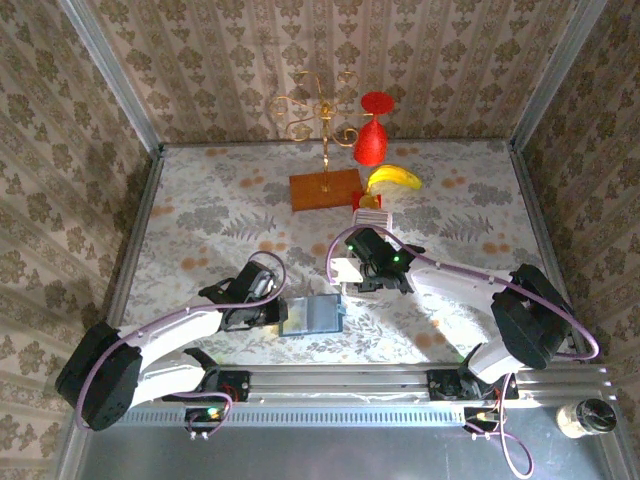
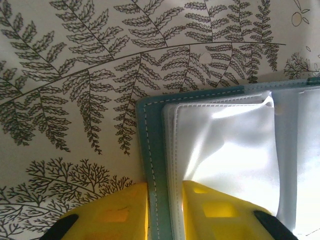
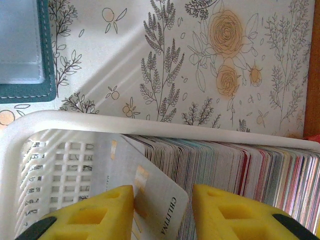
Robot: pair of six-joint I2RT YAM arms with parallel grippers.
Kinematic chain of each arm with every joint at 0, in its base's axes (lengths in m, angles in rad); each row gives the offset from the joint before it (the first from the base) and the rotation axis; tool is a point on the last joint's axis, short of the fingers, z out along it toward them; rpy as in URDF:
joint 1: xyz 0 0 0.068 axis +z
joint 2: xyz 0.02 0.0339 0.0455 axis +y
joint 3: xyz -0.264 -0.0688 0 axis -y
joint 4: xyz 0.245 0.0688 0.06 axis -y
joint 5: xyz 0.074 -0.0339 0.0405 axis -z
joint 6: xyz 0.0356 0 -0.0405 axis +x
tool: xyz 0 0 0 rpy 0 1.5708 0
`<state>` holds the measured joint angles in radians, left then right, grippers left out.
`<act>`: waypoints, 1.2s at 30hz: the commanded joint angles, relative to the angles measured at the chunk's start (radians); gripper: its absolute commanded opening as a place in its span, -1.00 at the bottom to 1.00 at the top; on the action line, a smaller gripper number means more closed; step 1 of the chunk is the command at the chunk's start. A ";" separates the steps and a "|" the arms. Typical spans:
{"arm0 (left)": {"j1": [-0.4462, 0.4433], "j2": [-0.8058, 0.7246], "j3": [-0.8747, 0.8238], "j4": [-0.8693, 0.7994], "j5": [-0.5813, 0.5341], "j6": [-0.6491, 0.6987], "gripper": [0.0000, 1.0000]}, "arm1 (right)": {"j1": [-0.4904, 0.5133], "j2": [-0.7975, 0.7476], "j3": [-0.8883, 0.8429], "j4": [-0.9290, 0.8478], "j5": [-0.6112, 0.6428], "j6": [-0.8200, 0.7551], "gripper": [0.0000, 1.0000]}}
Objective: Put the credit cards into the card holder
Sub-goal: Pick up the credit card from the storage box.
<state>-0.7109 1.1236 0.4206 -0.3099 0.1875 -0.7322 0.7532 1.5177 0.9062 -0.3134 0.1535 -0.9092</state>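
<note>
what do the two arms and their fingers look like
Both arms, left and right, have white links with bulky black joints, and a thin purple cable loops along each. The right shows a small green light. The fingers are yellow blocks with rectangular recesses and black near their bases.

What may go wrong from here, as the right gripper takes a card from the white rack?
The card leans between the fingers of the right gripper; it may twist or slip when lifted.
The other cards stand packed tightly beside it; a neighbour may rise too.
The left gripper is part open over the card holder's teal edge; the holder may slide.
</note>
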 commanded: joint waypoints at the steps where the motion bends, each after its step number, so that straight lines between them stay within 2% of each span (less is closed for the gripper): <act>1: 0.006 -0.004 -0.022 -0.040 0.004 -0.001 -0.55 | -0.011 -0.041 -0.016 -0.004 0.044 0.020 -0.30; 7: 0.007 -0.010 -0.019 -0.045 0.012 -0.001 -0.54 | 0.003 -0.094 -0.011 -0.046 0.033 0.053 -0.43; 12: 0.005 -0.034 -0.008 -0.046 0.036 0.002 -0.34 | 0.011 -0.119 -0.021 -0.081 -0.013 0.099 -0.66; 18: 0.008 -0.140 0.016 -0.089 0.032 0.017 -0.17 | 0.010 -0.191 -0.002 -0.168 -0.153 0.228 -1.00; 23: 0.011 -0.248 0.028 -0.135 0.032 0.030 -0.10 | 0.011 -0.274 0.026 -0.212 -0.318 0.395 -1.00; 25: 0.011 -0.290 0.032 -0.136 0.046 0.040 -0.08 | 0.011 -0.323 0.034 -0.181 -0.376 0.516 -1.00; 29: 0.010 -0.391 0.031 -0.079 0.098 0.053 0.03 | -0.003 -0.391 0.053 -0.060 -0.449 0.911 -1.00; 33: 0.008 -0.488 0.027 0.065 0.184 0.030 0.15 | -0.006 -0.400 0.049 0.055 -0.449 1.298 -1.00; 36: -0.003 -0.539 0.038 0.169 0.227 -0.014 0.23 | -0.015 -0.378 0.091 0.041 -0.481 1.477 -1.00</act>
<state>-0.7113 0.6224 0.4240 -0.2790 0.3370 -0.7162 0.7479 1.1252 0.9501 -0.3157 -0.2653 0.2413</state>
